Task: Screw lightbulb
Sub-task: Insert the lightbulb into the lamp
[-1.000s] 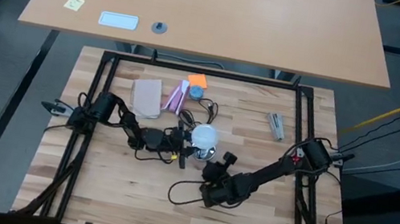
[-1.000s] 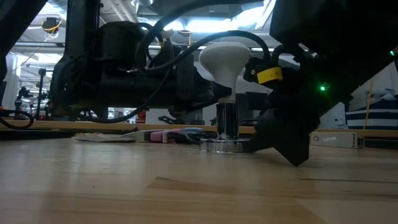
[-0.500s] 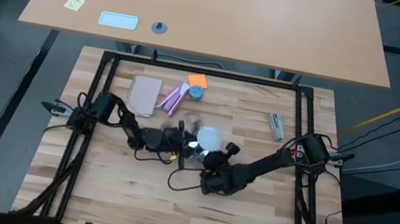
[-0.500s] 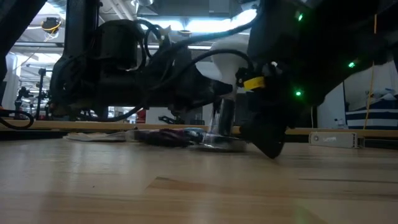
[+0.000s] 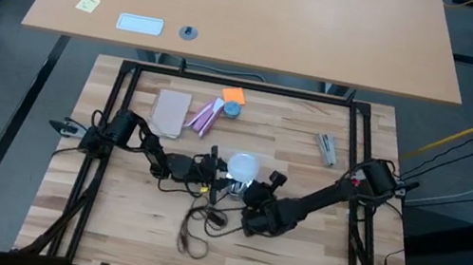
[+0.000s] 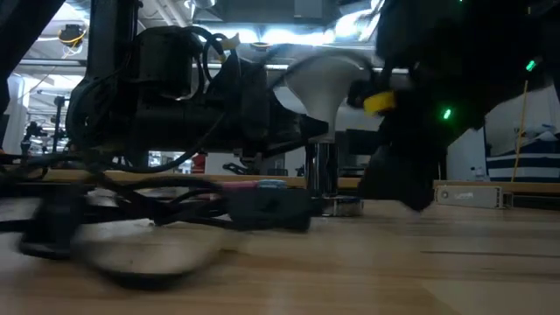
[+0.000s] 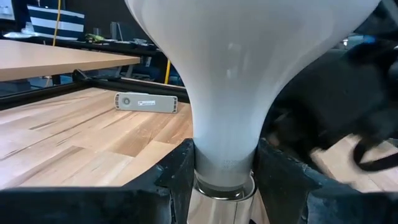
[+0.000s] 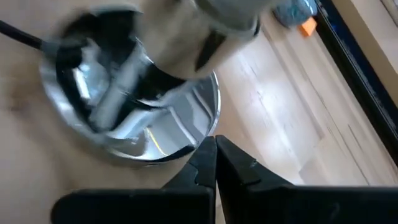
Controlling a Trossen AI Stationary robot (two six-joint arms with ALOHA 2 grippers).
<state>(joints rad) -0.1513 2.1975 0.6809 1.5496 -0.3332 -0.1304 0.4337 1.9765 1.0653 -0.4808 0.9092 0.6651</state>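
A: The lightbulb (image 7: 249, 68) is standing upright in the socket (image 8: 134, 118), its neck sitting between the left gripper (image 7: 222, 163) fingers, which are clamping it.

B: Right gripper (image 8: 214, 160)?

A: Fingers closed, empty, tips moving above the table beside the socket base. Risk: the base is sliding, so turning may cross-thread the bulb. The cord (image 5: 193, 231) is looping near both fingertips and may snag.

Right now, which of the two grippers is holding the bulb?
The left gripper: its fingers clamp the neck of the bulb. The right gripper is shut on nothing, beside the socket.
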